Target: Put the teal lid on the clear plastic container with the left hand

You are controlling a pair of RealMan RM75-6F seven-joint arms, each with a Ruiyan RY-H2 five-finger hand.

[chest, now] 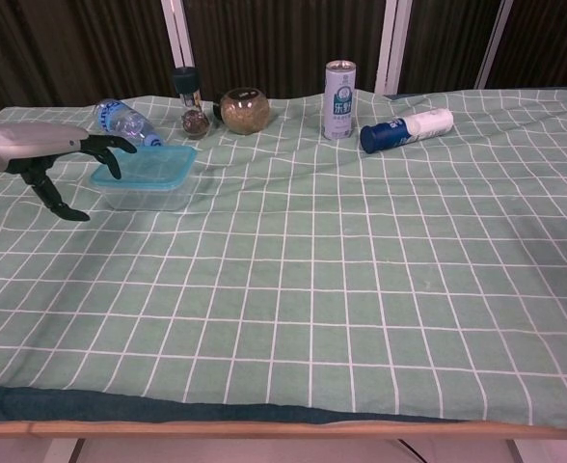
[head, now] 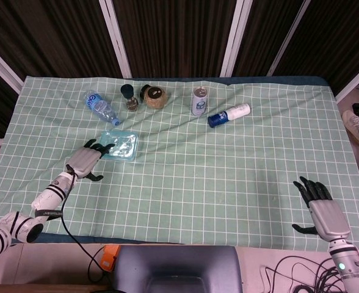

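Right hand (head: 320,204) sits at the near right edge of the green checked tablecloth (head: 228,177), fingers spread, holding nothing, well apart from everything. Left hand (head: 83,160) is mid-left, fingers spread, empty; whether the fingertips touch the lid edge can't be told. Teal lid (chest: 146,163) already lies flat on the clear plastic container (chest: 148,196), just beyond and right of that hand, so the left is the nearer one by far. Lid's long axis runs roughly left-right in the chest view. Judgement: lid looks placed; a press-down may remain. Farther back: clear plastic water bottle (head: 100,108), dark-capped grinder (head: 129,97), round brown jar (head: 154,97), upright drink can (head: 199,101), toppled blue-capped white bottle (head: 229,115).
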